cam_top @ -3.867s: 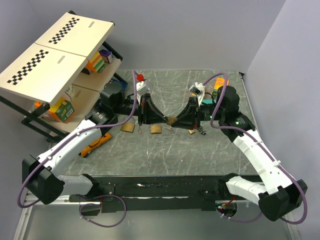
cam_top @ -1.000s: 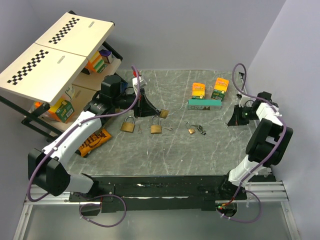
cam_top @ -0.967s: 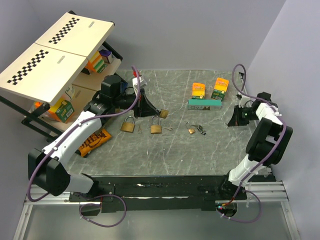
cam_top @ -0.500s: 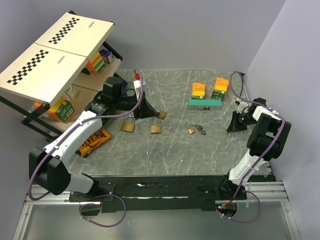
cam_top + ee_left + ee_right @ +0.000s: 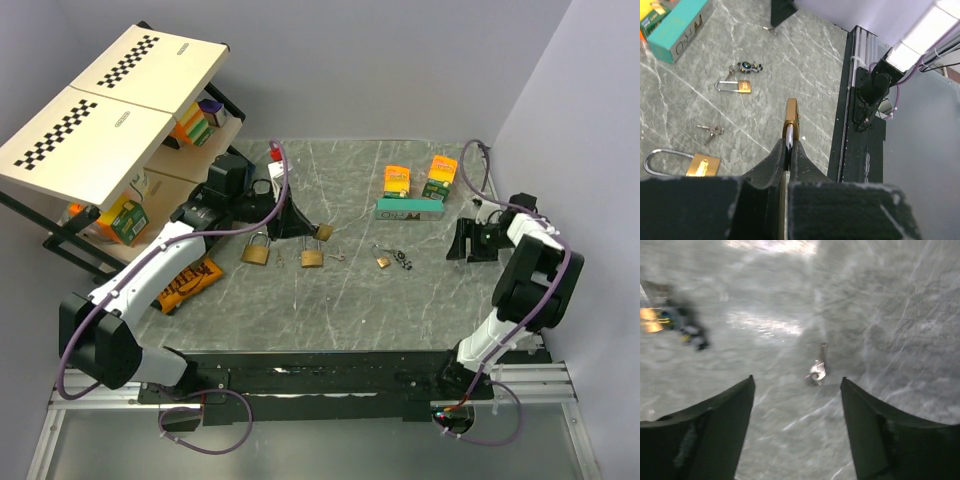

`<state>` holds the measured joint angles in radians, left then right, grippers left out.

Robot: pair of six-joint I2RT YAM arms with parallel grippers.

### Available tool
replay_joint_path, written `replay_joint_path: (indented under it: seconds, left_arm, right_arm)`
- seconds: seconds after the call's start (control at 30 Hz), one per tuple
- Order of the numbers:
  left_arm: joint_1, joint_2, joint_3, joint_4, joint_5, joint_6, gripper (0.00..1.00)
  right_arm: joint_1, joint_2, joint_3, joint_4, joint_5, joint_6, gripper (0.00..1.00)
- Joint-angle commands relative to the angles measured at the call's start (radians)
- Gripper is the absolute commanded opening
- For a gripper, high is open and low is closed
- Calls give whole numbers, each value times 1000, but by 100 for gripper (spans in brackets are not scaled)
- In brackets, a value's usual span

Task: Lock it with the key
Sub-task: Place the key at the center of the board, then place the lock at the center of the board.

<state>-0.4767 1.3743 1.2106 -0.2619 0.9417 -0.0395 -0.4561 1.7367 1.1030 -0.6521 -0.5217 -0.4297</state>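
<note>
My left gripper (image 5: pixel 300 222) (image 5: pixel 788 146) is shut on a brass padlock (image 5: pixel 323 231) (image 5: pixel 791 116), held edge-on above the table. The key bunch (image 5: pixel 402 261) (image 5: pixel 746 65) (image 5: pixel 691 332), dark and tiny, lies mid-table beside a small brass padlock (image 5: pixel 383 262) (image 5: pixel 739 86). My right gripper (image 5: pixel 460 247) (image 5: pixel 796 380) stands open low over the table's right side. Just ahead of its fingertips lies one loose silver key (image 5: pixel 817 371), touching neither finger. Two larger brass padlocks (image 5: pixel 255 251) (image 5: pixel 312 257) rest near the left gripper.
A pair of small light keys (image 5: pixel 337 254) (image 5: pixel 713 130) lies right of the padlocks. A teal box (image 5: pixel 410 209) with orange cartons (image 5: pixel 397 180) stands at the back. A shelf rack (image 5: pixel 110 110) fills the left; a snack packet (image 5: pixel 185 280) lies beside it.
My right gripper has opened from shut, and the silver key lies free on the table. Earlier it drew back from the centre to the right side. The left gripper keeps its padlock.
</note>
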Motion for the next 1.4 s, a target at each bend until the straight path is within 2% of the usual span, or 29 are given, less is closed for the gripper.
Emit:
replay_joint_path:
  seconds: [0.0,0.1,0.2,0.3,0.37,0.43,0.53,0.57,0.67,0.83,0.97,1.17,1.37]
  left_arm:
    - [-10,28,84,-22,-15,-23,1]
    - [-19,75,147,-97,-23,-54,1]
    - [-20,114,178,-140,-23,-88,1]
    - [-22,138,191,-131,-41,-186,1]
    - [-25,155,207,-123,-24,-281,1]
    - [-31,167,213,-125,-29,-319,1]
    - [-43,172,213,-131,-44,-342,1]
    - [-46,172,208,-131,-43,-349,1]
    - [-49,169,182,-117,-24,-375,1]
    - [-54,146,156,-85,-26,-392,1]
    - [-56,137,147,-74,-38,-396,1]
    - [-57,134,145,-71,-34,-390,1]
    - [-59,137,153,-77,-34,-381,1]
  right_arm:
    - [13,-189,66,-70,-116,-64,82]
    - [52,-282,95,-118,-179,-78,84]
    - [180,-403,98,-123,-184,-86,86]
    - [370,-534,84,-63,-144,-64,87]
    - [566,-623,63,-2,-98,-41,89]
    - [687,-652,57,32,-112,-49,96]
    - [810,-669,29,100,-68,-81,98]
    - [885,-671,20,120,-51,-104,98]
    - [988,-671,-17,202,-3,-145,98]
    - [1094,-664,-81,370,103,-178,96]
    - [1133,-644,-92,428,146,-192,91]
    - [1157,-612,-95,462,172,-221,86]
    - [1165,-591,-91,453,183,-239,74]
